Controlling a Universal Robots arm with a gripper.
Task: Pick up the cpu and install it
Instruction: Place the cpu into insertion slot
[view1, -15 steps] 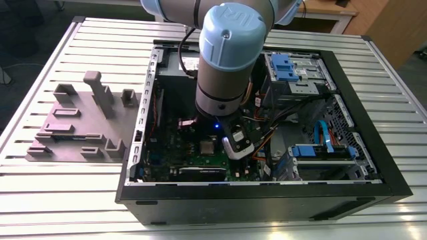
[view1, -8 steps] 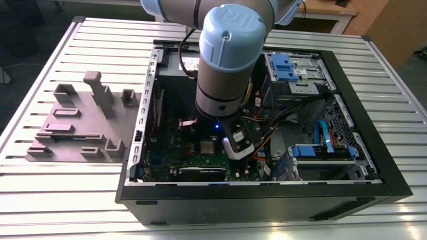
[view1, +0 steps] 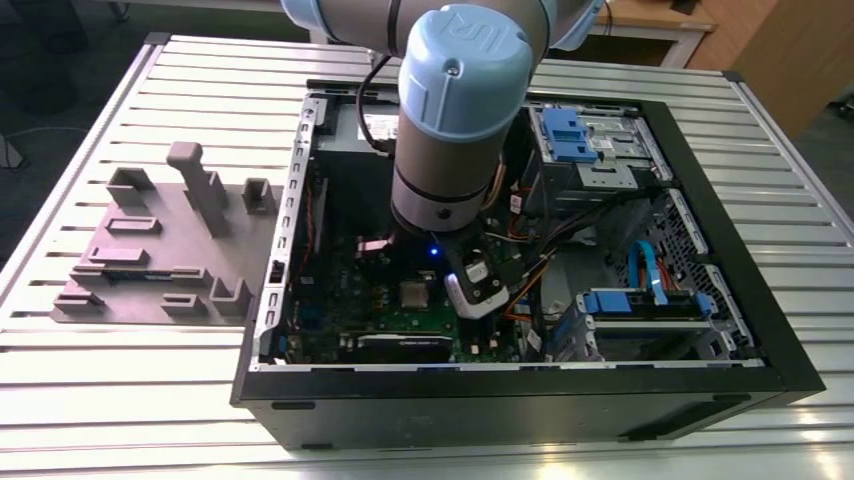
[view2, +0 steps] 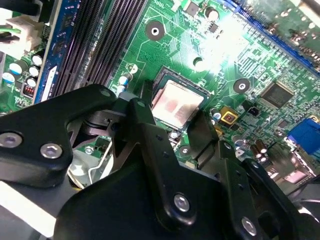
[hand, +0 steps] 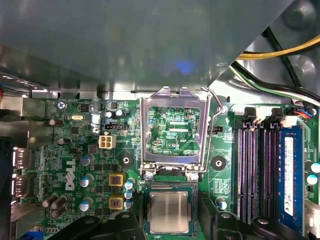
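Note:
The cpu (hand: 169, 212), a small silver square chip, lies flat in the socket of the green motherboard (hand: 75, 145). In the second wrist view the cpu (view2: 176, 104) looks pale and level with the board. My gripper (hand: 169, 222) is open just above it, one black finger (hand: 127, 222) on each side and both apart from the chip's edges. The same straddle shows for the gripper (view2: 171, 111) in the second wrist view. The metal socket frame (hand: 172, 127) stands hinged up beside the socket. In the exterior view the cpu (view1: 416, 293) sits under the arm's wrist (view1: 454, 200).
The open black PC case (view1: 534, 395) lies on a slatted metal table. A grey power-supply box (hand: 125, 45) and cables (hand: 280, 60) hang close above the socket frame. Memory slots (hand: 255, 170) run beside the socket. A grey parts fixture (view1: 147, 250) is at the exterior view's left.

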